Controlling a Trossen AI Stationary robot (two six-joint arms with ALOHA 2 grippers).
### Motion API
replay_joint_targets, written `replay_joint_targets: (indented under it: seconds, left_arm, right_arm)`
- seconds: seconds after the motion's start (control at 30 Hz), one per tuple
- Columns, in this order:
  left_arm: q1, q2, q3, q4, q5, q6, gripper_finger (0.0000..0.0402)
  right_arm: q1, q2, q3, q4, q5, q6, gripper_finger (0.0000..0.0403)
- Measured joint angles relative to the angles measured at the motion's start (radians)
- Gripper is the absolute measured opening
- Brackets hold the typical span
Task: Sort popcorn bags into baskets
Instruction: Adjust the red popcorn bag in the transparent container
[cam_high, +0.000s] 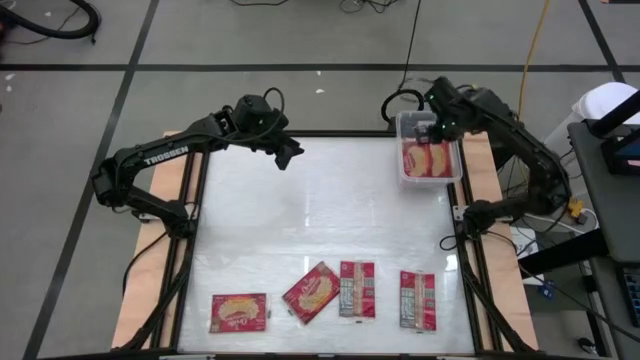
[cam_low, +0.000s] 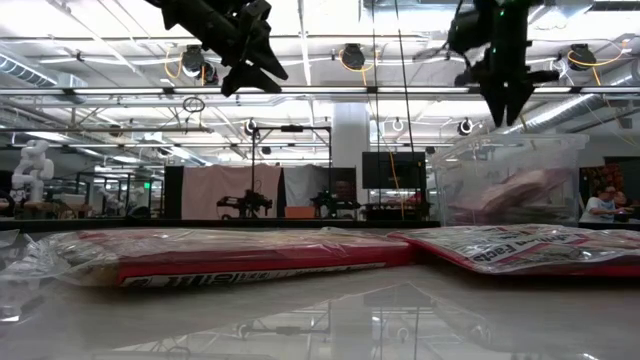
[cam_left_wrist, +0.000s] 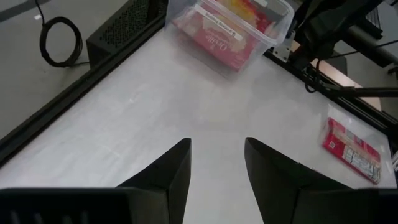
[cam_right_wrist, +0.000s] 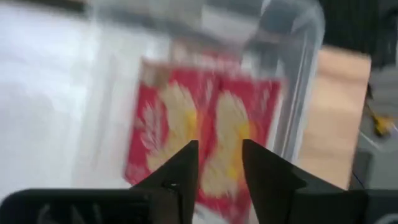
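Where the desk (cam_high: 320, 230) meets its near edge, four popcorn bags (cam_high: 358, 289) lie flat in a row, two picture-side up, two showing printed panels. Farther back, the left tool (cam_left_wrist: 216, 168) hangs above bare desk, fingers parted and empty. At the far right corner, the right tool (cam_right_wrist: 219, 167) hovers over the clear basket (cam_high: 405, 128), released, gripping nothing; more bags (cam_high: 428, 158) lie inside.

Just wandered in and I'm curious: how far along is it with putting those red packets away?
Done: at least one flat red popcorn packet lies in the small clear plastic bin. In hand: nothing; the right gripper hangs above the bin with open, empty fingers, and the left gripper waits over bare table, also open. Left: four red packets along the table's near edge.
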Motion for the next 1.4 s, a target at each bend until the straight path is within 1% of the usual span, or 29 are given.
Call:
replay_joint_targets:
  seconds: [0.07,0.2,0.3,0.43,0.5,0.7,0.8,0.97,1.1,1.27,1.4]
  left_arm:
    - [0.0,0.0,0.0,0.0,0.0,0.004,0.0152]
    - [0.0,0.0,0.0,0.0,0.0,0.003,0.0152]
    - [0.0,0.0,0.0,0.0,0.0,-0.003,0.0152]
    - [0.0,0.0,0.0,0.0,0.0,-0.024,0.0152]
    - [0.0,0.0,0.0,0.0,0.0,-0.025,0.0152]
    - [0.0,0.0,0.0,-0.001,0.0,-0.031,0.0152]
    - [0.0,0.0,0.0,-0.001,0.0,-0.032,0.0152]
    - [0.0,0.0,0.0,-0.001,0.0,-0.032,0.0152]
    - [0.0,0.0,0.0,-0.001,0.0,-0.032,0.0152]
    - [0.0,0.0,0.0,0.0,0.0,-0.051,0.0152]
    - [0.0,0.0,0.0,-0.001,0.0,-0.05,0.0152]
  right_arm:
    - [-0.001,0.029,-0.017,-0.042,0.008,-0.015,0.0089]
    - [-0.016,0.077,-0.047,-0.02,0.025,-0.049,0.0063]
    - [-0.016,0.113,-0.053,0.001,0.023,-0.049,0.0058]
    - [-0.016,0.153,-0.053,0.074,-0.05,-0.111,0.0056]
    - [-0.013,0.175,-0.053,0.092,-0.053,-0.129,0.0054]
    - [-0.014,0.244,-0.054,0.064,-0.046,-0.195,0.0036]
    - [-0.014,0.262,-0.054,0.077,-0.024,-0.208,0.0024]
    - [-0.008,0.269,-0.058,0.132,-0.087,-0.209,0.0014]
    - [-0.005,0.27,-0.115,0.192,-0.104,-0.206,0.0012]
    - [-0.024,0.267,-0.197,0.192,-0.121,-0.206,0.0012]
    - [-0.029,0.255,-0.23,0.191,-0.081,-0.227,0.0012]
